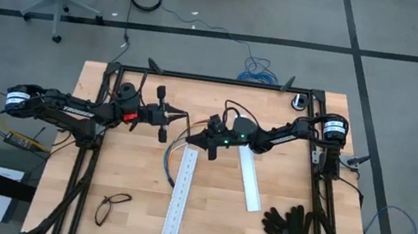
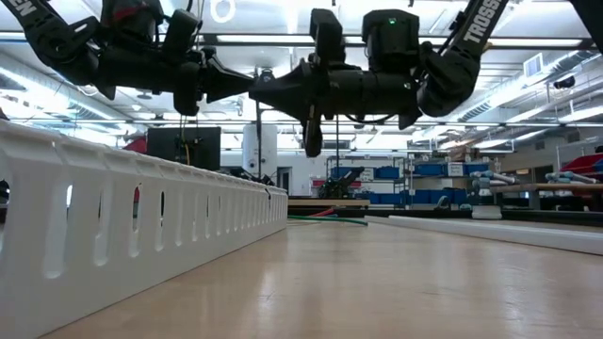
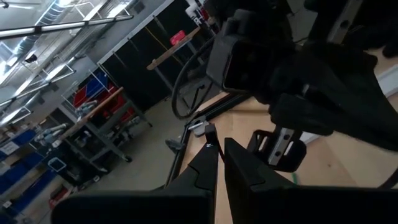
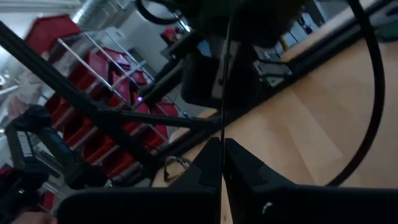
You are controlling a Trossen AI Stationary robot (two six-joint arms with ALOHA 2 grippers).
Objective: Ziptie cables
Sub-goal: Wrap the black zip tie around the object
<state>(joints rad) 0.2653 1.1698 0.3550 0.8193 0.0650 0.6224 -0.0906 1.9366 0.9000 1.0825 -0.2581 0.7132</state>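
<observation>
Closest thing to the low camera is the long white perforated rail (image 2: 141, 226) running off across the counter (image 2: 396, 282), and both arms hang up in the air above it, nose to nose. Left tool (image 1: 181, 115) is clenched, right tool (image 1: 192, 138) is clenched too, and their tips nearly meet over the middle of the counter. From the right wrist view there's a thin dark strand (image 4: 222, 93) running straight up out of the pinched tips, could be the ziptie, but honestly I can't tell what it is or whether the left one has any of it. The cables (image 1: 172, 161) are down on the wood just beside the top end of the long rail, right under the two tools and not held by either. So the risk as I see it: those tips are so close that any small drift and they knock together, and a thin strand pinched at the very tip would probably slip or twist out. If it drops it lands in the loose fan of wires, where it'd be hard to pick out. Also the wires are spread, not bunched, so a loop going round could catch only some of them. The second rail (image 1: 250, 177), glasses (image 1: 112, 206) and gloves (image 1: 296, 230) are well apart, no trouble there.
</observation>
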